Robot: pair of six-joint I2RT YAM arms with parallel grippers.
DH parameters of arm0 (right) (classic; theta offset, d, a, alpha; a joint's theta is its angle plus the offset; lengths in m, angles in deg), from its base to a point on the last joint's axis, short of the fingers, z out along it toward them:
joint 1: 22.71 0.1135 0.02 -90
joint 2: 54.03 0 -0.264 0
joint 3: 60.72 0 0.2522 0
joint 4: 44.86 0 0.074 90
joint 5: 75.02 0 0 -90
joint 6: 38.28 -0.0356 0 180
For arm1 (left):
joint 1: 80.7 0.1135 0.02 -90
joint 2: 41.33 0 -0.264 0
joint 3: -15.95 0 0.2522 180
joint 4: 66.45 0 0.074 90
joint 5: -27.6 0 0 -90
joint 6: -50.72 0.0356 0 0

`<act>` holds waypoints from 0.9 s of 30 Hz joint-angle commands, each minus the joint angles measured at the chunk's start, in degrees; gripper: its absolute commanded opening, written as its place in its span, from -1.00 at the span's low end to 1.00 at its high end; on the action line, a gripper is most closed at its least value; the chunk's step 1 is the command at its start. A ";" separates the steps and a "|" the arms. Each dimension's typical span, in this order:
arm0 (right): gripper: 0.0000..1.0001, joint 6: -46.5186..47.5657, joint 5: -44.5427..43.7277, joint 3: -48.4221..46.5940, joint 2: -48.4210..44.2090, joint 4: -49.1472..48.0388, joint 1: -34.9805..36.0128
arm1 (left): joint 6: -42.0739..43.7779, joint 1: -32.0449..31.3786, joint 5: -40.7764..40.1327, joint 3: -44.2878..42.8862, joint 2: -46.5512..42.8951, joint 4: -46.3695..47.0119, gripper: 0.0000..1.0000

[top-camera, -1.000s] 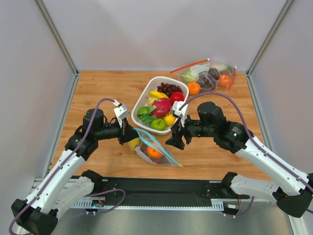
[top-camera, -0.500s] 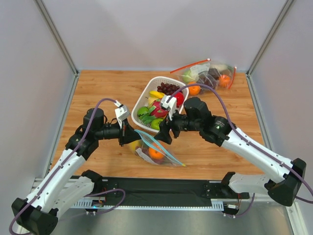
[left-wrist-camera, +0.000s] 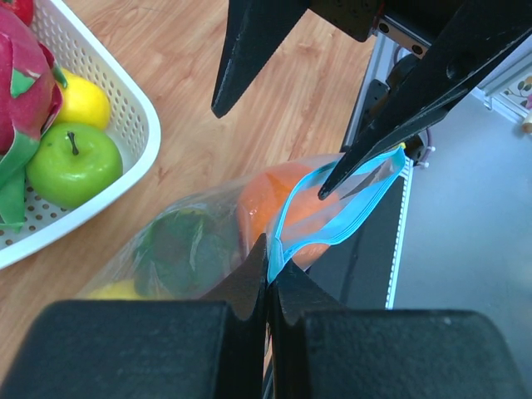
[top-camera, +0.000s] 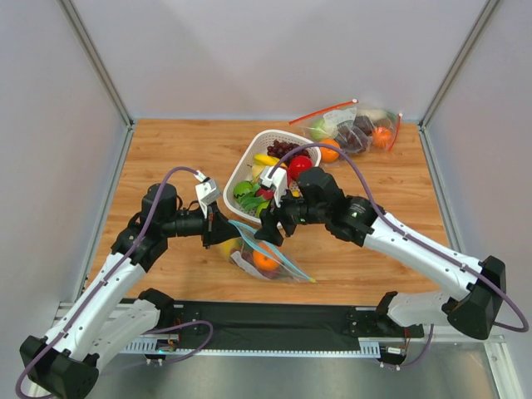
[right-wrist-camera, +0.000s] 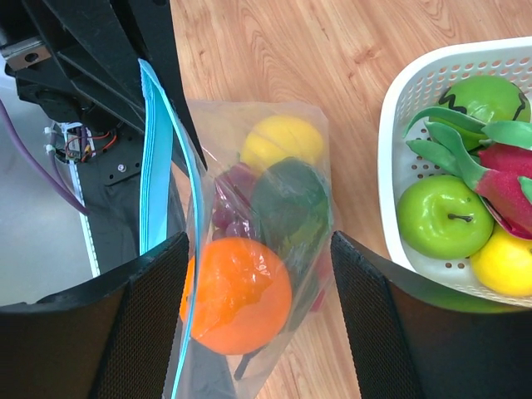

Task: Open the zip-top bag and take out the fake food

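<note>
The zip-top bag (right-wrist-camera: 258, 216) hangs over the table (top-camera: 166, 158) just in front of the white basket (top-camera: 249, 158). It is clear, crinkly plastic with a teal zip strip (right-wrist-camera: 154, 166), mouth partly parted. Fake food inside: orange (right-wrist-camera: 237, 295), yellow lemon (right-wrist-camera: 283, 141), dark green fruit (right-wrist-camera: 291, 204). The left gripper (left-wrist-camera: 268, 249) is pinched tight on the zip edge. The right gripper (top-camera: 266, 233) is spread wide over the bag's mouth, gripping nothing.

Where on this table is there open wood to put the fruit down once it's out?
Free: the far-left wood between the left wall and the basket, and the right-hand wood between the basket, the red-zipped bag and the right wall. Crowded: near centre, where the left claw and right claw meet at the zip-top bag.
</note>
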 commanded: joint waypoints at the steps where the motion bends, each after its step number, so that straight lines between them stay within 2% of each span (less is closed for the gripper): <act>1: 0.40 0.08 -2.11 -2.89 1.16 -1.37 0.99 | 0.54 0.14 1.94 -0.94 -0.14 3.22 -1.00; 7: 0.32 1.22 -4.93 -3.95 3.62 -0.40 3.98 | 0.37 0.06 1.42 -0.86 -0.32 3.49 -1.00; 13: 0.12 1.31 -6.43 -3.68 5.56 -0.57 5.65 | 0.37 0.14 1.77 -0.77 -0.49 3.84 -1.00; 16: -0.13 1.31 -6.43 -3.77 6.35 -0.66 5.82 | 0.19 0.14 1.77 -0.68 -0.67 4.10 -1.00; 18: -0.44 1.31 -6.51 -3.86 6.52 -0.66 5.91 | 0.02 0.06 1.68 -0.59 -0.84 4.19 -1.00; 19: -0.76 1.31 -6.60 -3.95 6.79 -0.58 6.00 | 0.02 0.06 1.59 -0.68 -0.84 4.19 -1.00; 20: -0.91 1.31 -7.21 -4.03 6.79 -0.40 6.00 | 0.02 0.14 1.16 -0.59 -0.93 4.19 -1.00; 21: -0.99 1.31 -7.74 -4.03 6.79 -0.14 6.00 | 0.02 0.06 0.80 -0.59 -1.11 4.10 -1.00; 23: -0.99 1.57 -8.79 -4.12 6.26 0.39 5.91 | 0.02 0.14 -1.38 -0.77 -1.37 3.75 -1.00; 25: -0.99 1.49 -10.90 -4.21 5.74 1.09 5.91 | -0.16 0.14 -3.76 -0.85 -2.16 2.79 -0.77; 27: -0.99 1.23 -12.66 -4.91 5.03 1.97 5.91 | -0.25 0.14 -9.55 -1.91 -3.38 1.21 -0.40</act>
